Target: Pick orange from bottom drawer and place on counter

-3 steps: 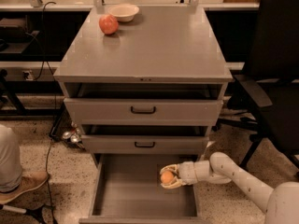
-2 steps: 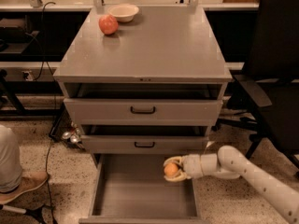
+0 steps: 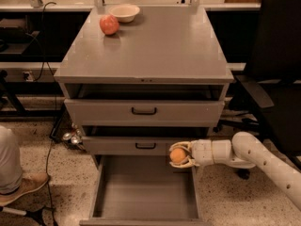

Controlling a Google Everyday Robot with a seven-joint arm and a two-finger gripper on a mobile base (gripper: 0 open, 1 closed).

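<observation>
Above the flat grey bottom drawer (image 3: 141, 194), the tool (image 3: 176, 155) clamps the round orange (image 3: 178, 156)

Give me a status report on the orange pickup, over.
Tool shut on orange, at right rear of open bottom drawer. Orange not yet on counter. Back left there: apple and bowl, away from the front edge.

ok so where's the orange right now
Camera view, lower right of centre: the orange is held in the pincer, over the right rear corner of the open bottom drawer.
</observation>
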